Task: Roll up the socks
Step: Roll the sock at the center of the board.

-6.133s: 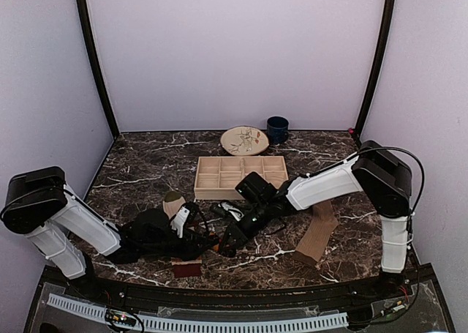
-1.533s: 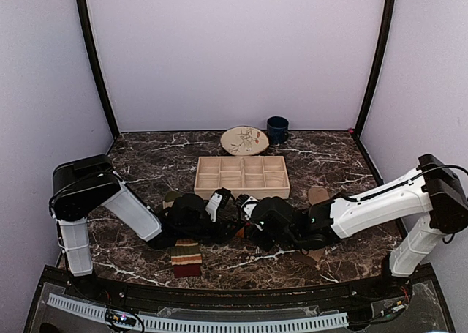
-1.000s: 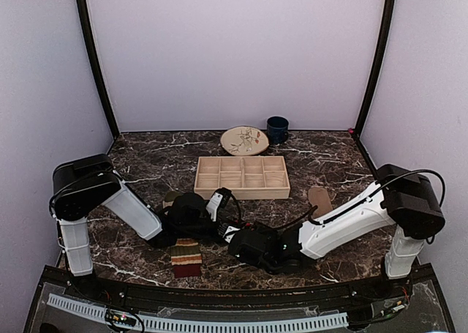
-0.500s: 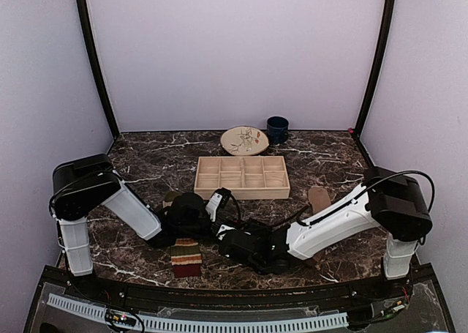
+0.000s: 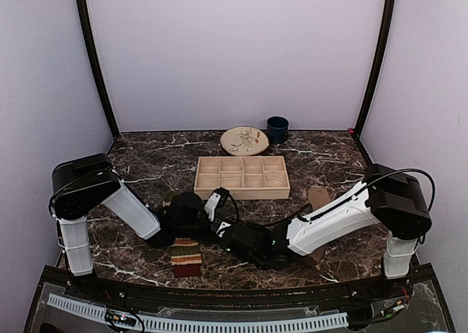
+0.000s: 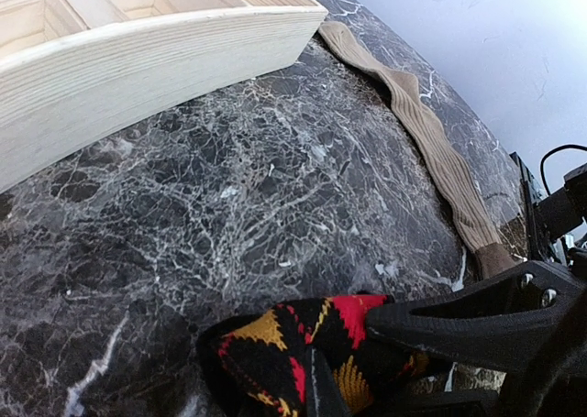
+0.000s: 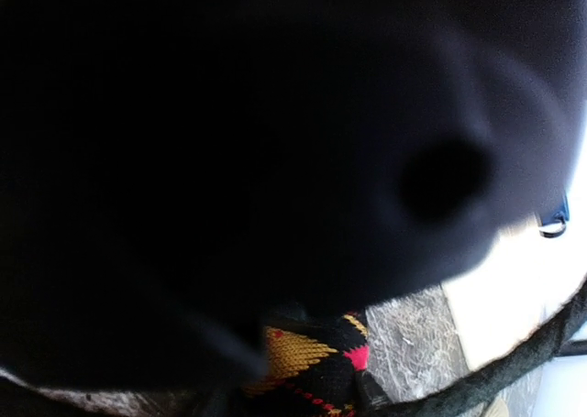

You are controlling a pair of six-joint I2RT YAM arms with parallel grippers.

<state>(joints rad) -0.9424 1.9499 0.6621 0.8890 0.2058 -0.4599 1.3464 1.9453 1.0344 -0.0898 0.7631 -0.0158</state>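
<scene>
The striped sock [image 5: 186, 257] lies near the front edge; just right of it, the left gripper [image 6: 315, 385] pinches the argyle sock [image 6: 275, 344] on the table [image 6: 275, 188]. The right gripper [image 5: 228, 234] sits against it, and I cannot tell its finger spread. The knit is probably limp and light, best taken at the bunched end.

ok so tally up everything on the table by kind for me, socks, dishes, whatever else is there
Socks: 3 (striped sock, argyle sock, tan ribbed sock)
Wooden divider tray: 1
Plate: 1
Mug: 1
Total: 6
</scene>
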